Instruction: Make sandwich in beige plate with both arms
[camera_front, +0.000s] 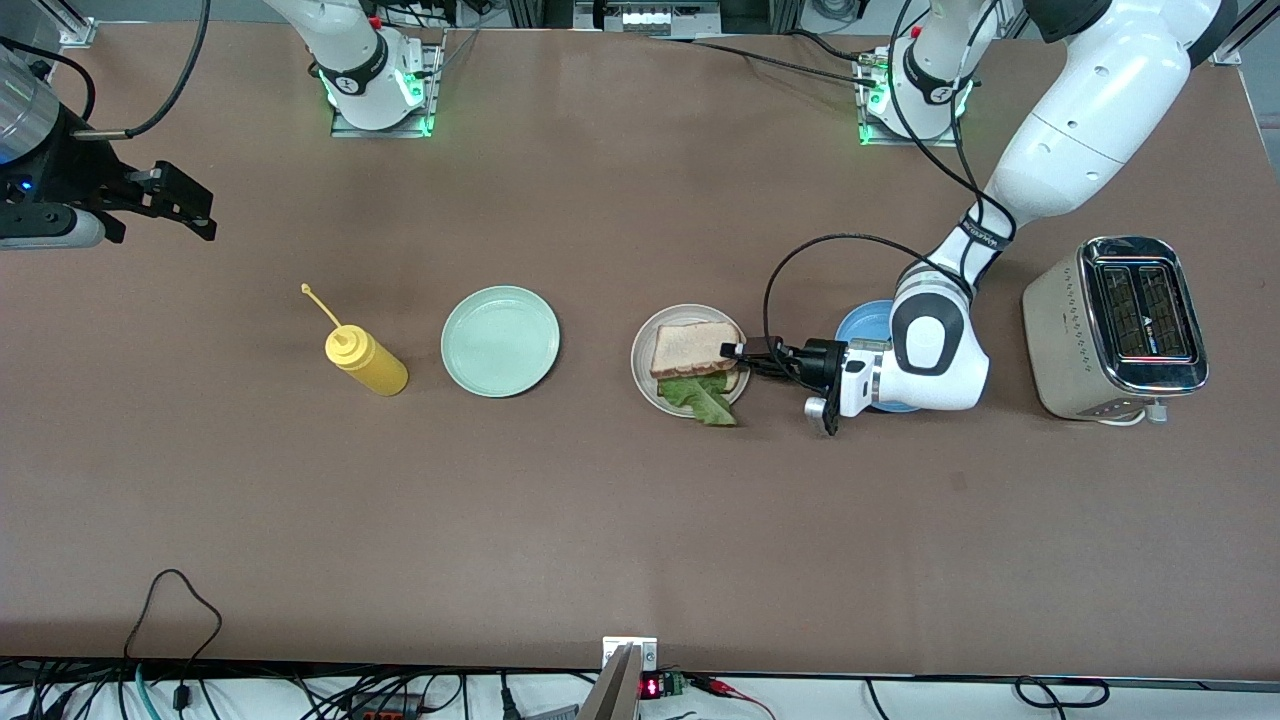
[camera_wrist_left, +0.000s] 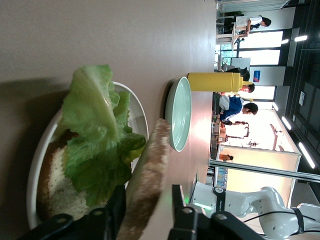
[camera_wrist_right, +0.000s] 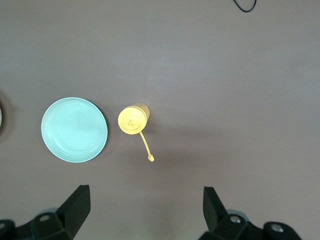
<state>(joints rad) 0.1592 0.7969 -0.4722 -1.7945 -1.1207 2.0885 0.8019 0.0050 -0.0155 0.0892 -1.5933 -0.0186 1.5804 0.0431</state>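
The beige plate (camera_front: 640, 372) (camera_wrist_left: 140, 112) sits mid-table and carries the sandwich: a lower bread slice (camera_wrist_left: 55, 185), a ruffled lettuce leaf (camera_front: 705, 397) (camera_wrist_left: 95, 145) hanging over the rim, and a top slice (camera_front: 690, 348) (camera_wrist_left: 150, 170) lying tilted on the lettuce. My left gripper (camera_front: 735, 360) (camera_wrist_left: 147, 196) is at the plate's edge toward the left arm's end, open, with the top slice's crust between its fingers; one finger touches it, the other stands clear. My right gripper (camera_front: 195, 205) (camera_wrist_right: 146, 197) waits open and empty, high over the right arm's end of the table.
A mint green plate (camera_front: 500, 340) (camera_wrist_right: 74, 129) and a yellow squeeze bottle (camera_front: 365, 360) (camera_wrist_right: 133, 119) stand toward the right arm's end. A blue plate (camera_front: 865, 325) lies partly under the left wrist. A silver toaster (camera_front: 1115, 325) stands at the left arm's end.
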